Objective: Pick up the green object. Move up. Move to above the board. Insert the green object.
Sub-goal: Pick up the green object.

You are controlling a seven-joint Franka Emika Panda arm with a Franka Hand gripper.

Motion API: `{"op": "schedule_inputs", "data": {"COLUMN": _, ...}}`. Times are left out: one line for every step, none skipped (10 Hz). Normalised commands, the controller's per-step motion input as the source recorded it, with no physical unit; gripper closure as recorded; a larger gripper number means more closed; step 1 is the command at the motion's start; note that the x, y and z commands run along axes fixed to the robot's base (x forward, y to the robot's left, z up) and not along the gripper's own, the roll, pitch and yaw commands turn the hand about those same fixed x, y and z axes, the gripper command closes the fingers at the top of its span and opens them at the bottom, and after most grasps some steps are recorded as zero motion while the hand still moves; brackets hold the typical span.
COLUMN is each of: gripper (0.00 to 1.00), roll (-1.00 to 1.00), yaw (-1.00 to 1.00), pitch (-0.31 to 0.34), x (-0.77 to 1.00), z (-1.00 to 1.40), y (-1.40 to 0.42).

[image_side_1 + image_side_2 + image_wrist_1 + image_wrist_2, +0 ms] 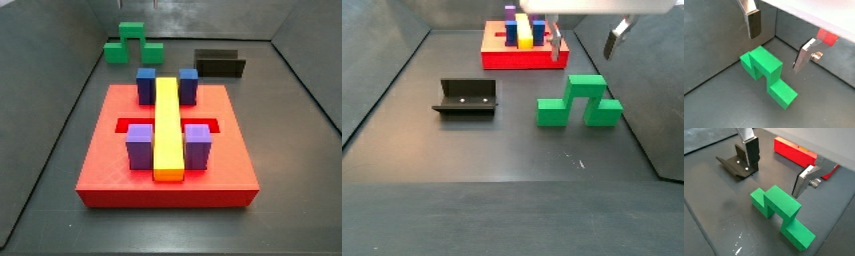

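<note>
**Green piece waits on the floor as open gripper hangs above it**

A dark grey, matte floor boxed in by grey walls fills every view. At the upper left of a side view, far behind the board, sits the bright green stepped plastic piece [132, 45], a taller centre block flanked by two lower ones; in the other side view the green object [580, 102] lies right of centre, well apart from the large flat red rectangular board [523, 55] at the top of the frame. That board [167, 160] carries a long yellow bar [167, 125] down its middle, with blue blocks [147, 84] at the far end and purple blocks [140, 146] at the near end. A dark L-shaped fixture [466, 98] stands on the floor left of the green object.

The two-finger gripper [777, 39] hovers above the floor with its jaws spread wide and nothing between them. In both wrist views the silver fingers [749, 150] stand apart near the top of the frame, while the green object [783, 214] lies lower in the frame, clear of both pads. Its long axis runs diagonally from centre toward the lower right in the wrist pictures. Judging from that, the gripper needs to shift toward the raised centre block and descend before closing; the pick-up has not begun.
</note>
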Motion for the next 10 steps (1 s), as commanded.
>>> {"op": "schedule_inputs", "data": {"gripper": 0.0, "roll": 0.12, "yaw": -0.09, "pitch": 0.123, "x": 0.0, "z": -0.43, "y": 0.0}}
{"op": "schedule_inputs", "data": {"gripper": 0.0, "roll": 0.01, "yaw": -0.21, "pitch": 0.114, "x": -0.07, "z": -0.28, "y": 0.0}}
{"op": "schedule_inputs", "data": {"gripper": 0.0, "roll": 0.0, "yaw": -0.17, "pitch": 0.036, "x": -0.09, "z": -0.14, "y": 0.0}}
{"op": "schedule_inputs", "data": {"gripper": 0.0, "roll": 0.0, "yaw": -0.09, "pitch": 0.0, "x": -0.12, "z": -0.07, "y": 0.0}}
{"op": "schedule_inputs", "data": {"gripper": 0.0, "roll": 0.0, "yaw": -0.11, "pitch": -0.011, "x": -0.25, "z": -0.14, "y": 0.0}}
{"op": "schedule_inputs", "data": {"gripper": 0.0, "roll": 0.0, "yaw": -0.09, "pitch": -0.011, "x": -0.24, "z": -0.17, "y": 0.0}}
{"op": "schedule_inputs", "data": {"gripper": 0.0, "roll": 0.0, "yaw": -0.01, "pitch": -0.017, "x": -0.16, "z": -0.18, "y": 0.0}}
{"op": "schedule_inputs", "data": {"gripper": 0.0, "roll": 0.03, "yaw": 0.0, "pitch": 0.0, "x": -0.1, "z": -0.21, "y": 0.01}}
{"op": "schedule_inputs", "data": {"gripper": 0.0, "roll": 0.04, "yaw": 0.0, "pitch": 0.0, "x": -0.1, "z": -0.27, "y": 0.07}}
{"op": "schedule_inputs", "data": {"gripper": 0.0, "roll": 0.06, "yaw": 0.0, "pitch": 0.0, "x": -0.12, "z": -0.29, "y": 0.08}}
